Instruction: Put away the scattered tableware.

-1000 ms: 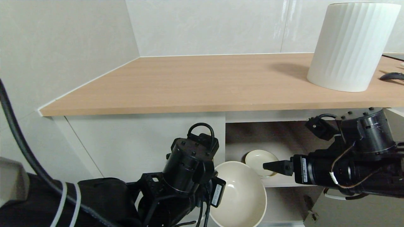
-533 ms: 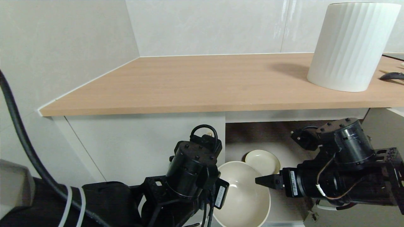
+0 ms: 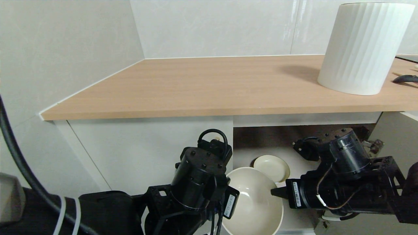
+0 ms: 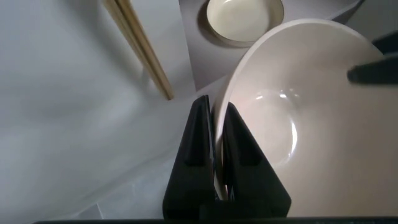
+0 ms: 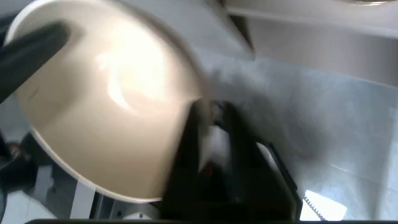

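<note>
One light wooden countertop runs from the wall corner to the right. Its front edge overhangs a white cabinet whose left front is a closed panel and whose right compartment stands open. One tall white ribbed cylinder stands on the counter's right end, with one small dark object just beside it at the edge of the head view.

There are two pieces of tableware. The large cream bowl hangs tilted in front of the open compartment, below the counter edge. The left gripper holds it, its fingers pressed together on the rim, one inside and one outside. The small cream dish lies flat on the compartment's shelf, near the left partition. In the head view the bowl's far rim overlaps its near edge. Bare shelf shows around the dish.

The right gripper sits at the bowl's right rim. It is still parted and closing, not yet gripping.
</note>
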`<state>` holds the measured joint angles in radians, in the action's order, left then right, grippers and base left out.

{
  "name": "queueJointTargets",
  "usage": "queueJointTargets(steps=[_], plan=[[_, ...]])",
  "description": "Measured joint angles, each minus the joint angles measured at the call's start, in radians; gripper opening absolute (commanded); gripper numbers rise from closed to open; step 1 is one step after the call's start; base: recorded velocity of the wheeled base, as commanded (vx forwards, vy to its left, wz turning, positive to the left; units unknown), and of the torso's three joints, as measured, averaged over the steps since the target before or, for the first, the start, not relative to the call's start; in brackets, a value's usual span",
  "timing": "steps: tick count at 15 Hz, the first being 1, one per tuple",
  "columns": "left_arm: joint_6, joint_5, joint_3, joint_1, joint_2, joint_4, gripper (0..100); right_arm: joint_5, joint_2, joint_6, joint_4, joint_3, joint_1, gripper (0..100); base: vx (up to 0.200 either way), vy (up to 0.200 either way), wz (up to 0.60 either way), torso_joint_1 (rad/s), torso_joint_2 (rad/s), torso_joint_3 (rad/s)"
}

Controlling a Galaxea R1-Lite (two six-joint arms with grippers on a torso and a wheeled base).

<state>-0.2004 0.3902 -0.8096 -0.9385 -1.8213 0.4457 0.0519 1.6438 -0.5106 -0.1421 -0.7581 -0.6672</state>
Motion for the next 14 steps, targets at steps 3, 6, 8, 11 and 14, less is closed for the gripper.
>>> queueJointTargets(steps=[3,6,8,11,14], plan=[[-0.001,0.0,0.0,-0.001,-0.002,-0.001,0,0.0,0.011,0.001,0.002,0.0,-0.018,0,0.0,0.0,0.0,0.0,0.0,0.0],[0.0,-0.001,0.0,0.0,-0.012,-0.002,0,-0.004,0.016,0.0,0.008,0.0,-0.031,0,0.0,0.0,0.0,0.0,0.0,0.0],[-0.001,-0.001,0.0,0.0,-0.019,-0.001,0,-0.004,0.017,0.0,0.009,0.0,-0.036,0,0.0,0.0,0.0,0.0,0.0,0.0],[-0.001,0.002,0.0,0.0,-0.023,-0.002,100,-0.002,0.019,0.0,0.009,0.001,-0.038,0,0.0,0.0,0.0,0.0,0.0,0.0],[0.0,0.027,0.0,0.0,-0.019,0.001,100,-0.003,0.021,0.0,0.009,0.005,-0.038,0,0.0,0.0,0.0,0.0,0.0,0.0]])
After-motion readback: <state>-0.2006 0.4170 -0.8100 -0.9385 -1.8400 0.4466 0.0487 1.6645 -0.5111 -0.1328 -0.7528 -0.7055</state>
